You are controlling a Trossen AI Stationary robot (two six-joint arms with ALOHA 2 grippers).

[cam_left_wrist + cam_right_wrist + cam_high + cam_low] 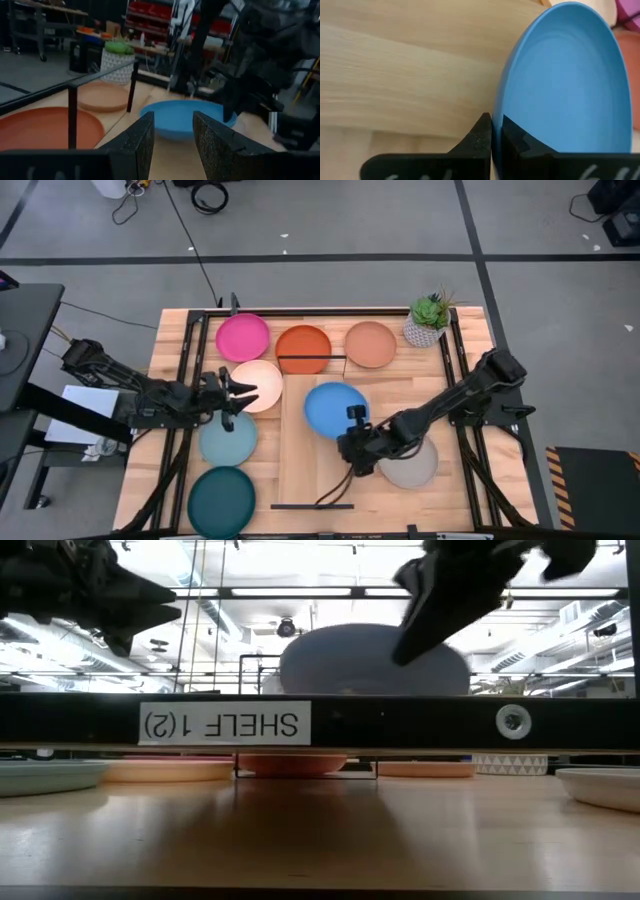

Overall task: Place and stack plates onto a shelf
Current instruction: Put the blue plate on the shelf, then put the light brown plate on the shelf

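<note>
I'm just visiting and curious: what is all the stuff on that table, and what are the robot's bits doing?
Plates: eight.
Pink, orange and tan-orange: back row.
Cream, light teal, dark teal: left side.
Grey: right side.
Blue: over the shelf, rim pinched by the right tool.
Shelf: one, light wood, black end rails, table centre.
Potted plant: one, green, back right corner.
Left tool: open, above the cream plate.
Right tool: shut on the blue plate.
</note>
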